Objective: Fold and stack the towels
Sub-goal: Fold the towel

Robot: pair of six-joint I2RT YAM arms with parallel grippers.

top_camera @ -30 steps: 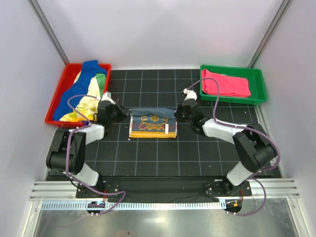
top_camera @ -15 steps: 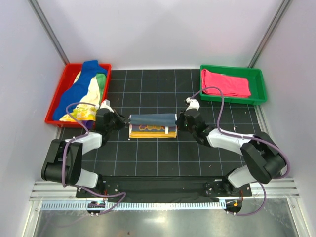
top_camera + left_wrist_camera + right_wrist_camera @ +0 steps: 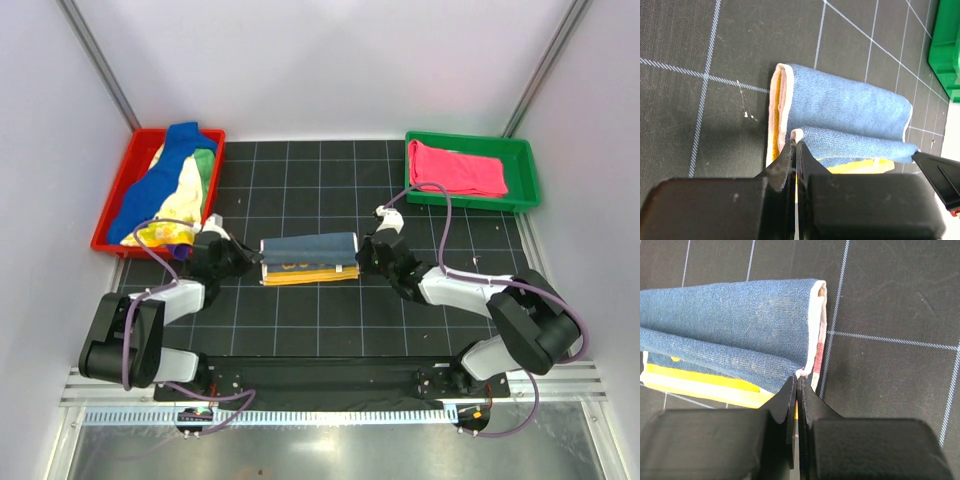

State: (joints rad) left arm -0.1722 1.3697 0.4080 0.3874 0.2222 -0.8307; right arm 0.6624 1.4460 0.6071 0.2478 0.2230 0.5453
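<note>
The orange-yellow towel with a blue back (image 3: 308, 258) lies mid-mat, its far half drawn over toward the near edge so mostly blue shows. My left gripper (image 3: 252, 262) is shut on the towel's left corner (image 3: 797, 134). My right gripper (image 3: 362, 258) is shut on its right corner (image 3: 801, 373). In both wrist views the blue layer (image 3: 850, 112) (image 3: 730, 315) curls over the yellow edge (image 3: 700, 382). A pink-red towel (image 3: 458, 168) lies folded in the green tray (image 3: 528, 170). Several unfolded towels (image 3: 175, 185), blue, green and yellow, are heaped in the red tray (image 3: 128, 170).
The black gridded mat (image 3: 320, 310) covers the table between the trays. White walls with slanted metal poles close in the back and sides. A metal rail (image 3: 320, 395) runs along the near edge behind the arm bases.
Both grippers have pulled the towel's far edge toward the near side. The blue back now covers most of the tiger print, leaving a yellow strip at the near edge.
</note>
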